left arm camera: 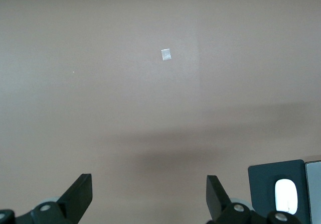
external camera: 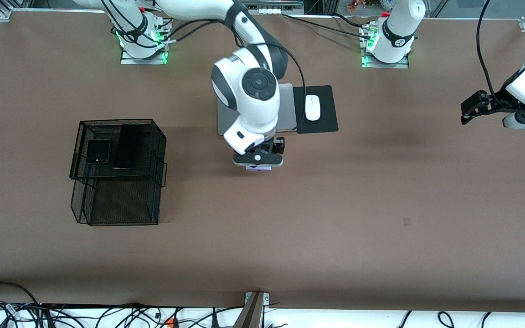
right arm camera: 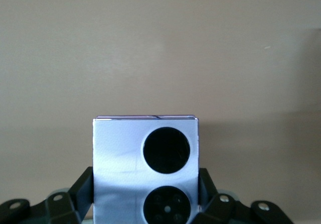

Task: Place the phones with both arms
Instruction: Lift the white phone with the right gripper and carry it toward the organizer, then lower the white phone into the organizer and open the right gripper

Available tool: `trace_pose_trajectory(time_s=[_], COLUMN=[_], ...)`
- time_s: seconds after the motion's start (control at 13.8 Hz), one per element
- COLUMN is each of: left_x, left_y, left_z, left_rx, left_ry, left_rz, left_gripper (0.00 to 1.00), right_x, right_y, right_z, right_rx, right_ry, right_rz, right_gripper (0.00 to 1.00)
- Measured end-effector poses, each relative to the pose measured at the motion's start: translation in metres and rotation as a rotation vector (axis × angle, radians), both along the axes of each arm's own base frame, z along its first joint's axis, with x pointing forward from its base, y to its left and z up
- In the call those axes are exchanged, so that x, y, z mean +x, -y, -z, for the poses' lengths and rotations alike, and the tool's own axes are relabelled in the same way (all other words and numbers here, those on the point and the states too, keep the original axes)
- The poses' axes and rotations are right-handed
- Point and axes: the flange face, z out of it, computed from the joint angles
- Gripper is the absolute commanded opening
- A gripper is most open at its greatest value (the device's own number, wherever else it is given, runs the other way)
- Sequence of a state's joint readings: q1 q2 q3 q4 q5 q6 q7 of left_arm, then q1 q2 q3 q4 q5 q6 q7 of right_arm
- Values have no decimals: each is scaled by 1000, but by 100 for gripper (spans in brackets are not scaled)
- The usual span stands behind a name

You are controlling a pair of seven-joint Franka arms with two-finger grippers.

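Note:
My right gripper [external camera: 258,165] is over the table's middle, just nearer the front camera than the laptop. It is shut on the lilac-white flip phone [external camera: 259,168]. In the right wrist view the phone [right arm camera: 118,148] with its two black circles sits between the fingers [right arm camera: 83,184] of that gripper [right arm camera: 145,189], well above the brown table. The small black flip phone [external camera: 97,151] and the long black slab phone [external camera: 128,146] lie in the top tray of a black mesh rack [external camera: 157,150]. My left gripper [external camera: 466,113] waits open and empty at the left arm's end of the table; its own view shows it [left arm camera: 149,186] above bare table.
A grey laptop [external camera: 287,111] lies under the right arm. Beside it a white mouse [external camera: 312,107] rests on a black pad [external camera: 326,120]; both show in the left wrist view, the mouse [left arm camera: 286,196] on the pad [left arm camera: 261,184]. A small pale mark [left arm camera: 166,54] is on the table.

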State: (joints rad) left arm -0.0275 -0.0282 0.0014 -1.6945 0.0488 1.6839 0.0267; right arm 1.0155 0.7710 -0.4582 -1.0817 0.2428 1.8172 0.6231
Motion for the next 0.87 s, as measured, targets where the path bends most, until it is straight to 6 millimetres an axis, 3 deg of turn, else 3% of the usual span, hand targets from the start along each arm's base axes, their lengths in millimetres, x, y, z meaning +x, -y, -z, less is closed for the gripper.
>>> trace_pose_trajectory(time_s=[0.15,0.36,0.58,0.87], left_x=[0,0,0,0], left_y=[2,5,4,1], left_z=[0,0,0,0], left_rx=[0,0,0,0], left_ry=[-1,-1,-1,-1], left_rz=[3,8,8,2], left_gripper=[100,100,100,100], right_x=[17,57,97,147], right_y=[37,124,229,385], right_z=[-21,-33,-28,-13], right_rx=[-39,-100,-100,-20], right_ry=[-29,-75,-129,-137], right_rz=[-35,-79,-115,-172], right_gripper=[2,2,2,2])
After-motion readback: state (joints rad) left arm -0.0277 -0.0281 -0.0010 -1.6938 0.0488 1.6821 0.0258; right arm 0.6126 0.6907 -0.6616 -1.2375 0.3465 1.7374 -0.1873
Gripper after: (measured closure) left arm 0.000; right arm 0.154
